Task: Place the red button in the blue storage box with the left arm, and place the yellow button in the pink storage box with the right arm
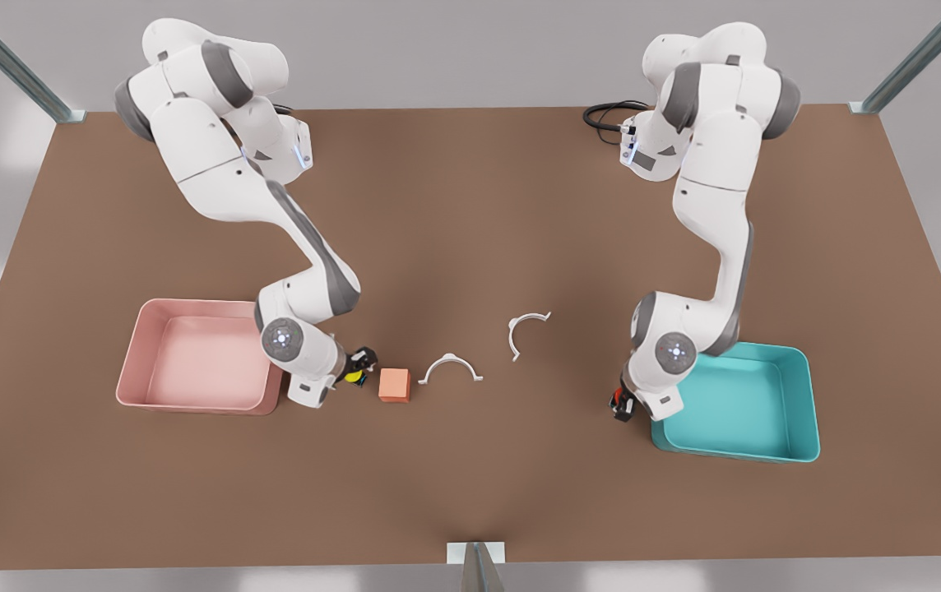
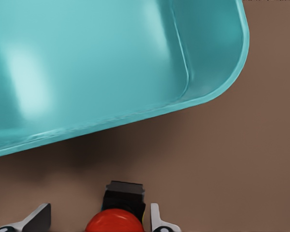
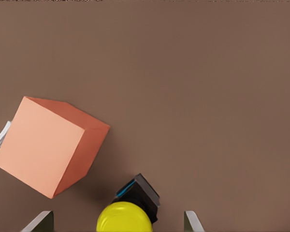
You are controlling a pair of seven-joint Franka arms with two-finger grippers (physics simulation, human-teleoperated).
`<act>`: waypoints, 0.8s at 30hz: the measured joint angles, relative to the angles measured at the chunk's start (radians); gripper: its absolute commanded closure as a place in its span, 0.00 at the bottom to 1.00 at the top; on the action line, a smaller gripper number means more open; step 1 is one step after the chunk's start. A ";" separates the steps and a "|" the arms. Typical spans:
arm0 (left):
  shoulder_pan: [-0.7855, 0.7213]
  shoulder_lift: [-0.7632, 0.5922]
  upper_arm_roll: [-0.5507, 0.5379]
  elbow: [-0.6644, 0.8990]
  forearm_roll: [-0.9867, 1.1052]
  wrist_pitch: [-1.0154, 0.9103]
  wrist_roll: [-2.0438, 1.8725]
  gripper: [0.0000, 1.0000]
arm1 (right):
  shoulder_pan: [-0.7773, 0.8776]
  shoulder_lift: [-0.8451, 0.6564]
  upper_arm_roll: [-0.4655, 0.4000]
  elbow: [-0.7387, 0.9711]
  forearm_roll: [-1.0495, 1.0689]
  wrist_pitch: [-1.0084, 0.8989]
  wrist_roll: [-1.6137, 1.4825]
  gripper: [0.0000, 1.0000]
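Brown table (image 1: 470, 493); both buttons (image 2: 115, 221) (image 3: 124, 218) sit cropped between spread end-effector fingers.

A brown table (image 1: 470, 493) fills the scene. Behind its far edge stands a plain grey wall (image 1: 454, 49). Metal struts (image 1: 10, 62) rise at both far corners.
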 measured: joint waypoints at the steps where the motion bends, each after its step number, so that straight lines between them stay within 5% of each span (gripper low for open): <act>1: -0.001 0.002 0.000 0.002 0.000 0.002 -0.018 0.31 | 0.001 0.005 0.000 0.000 0.000 0.009 -0.003 0.00; 8: -0.006 0.005 -0.001 0.004 0.009 0.007 -0.117 0.53 | -0.004 0.041 0.000 -0.017 0.000 0.055 -0.034 0.00; 19: 0.064 -0.212 0.023 0.023 0.027 -0.199 -0.128 0.53 | -0.005 0.062 -0.001 -0.038 0.000 0.110 -0.081 0.00; 24: 0.220 -0.157 0.024 0.078 0.004 -0.325 -0.018 0.51 | -0.014 0.056 0.000 -0.072 0.000 0.120 -0.098 0.00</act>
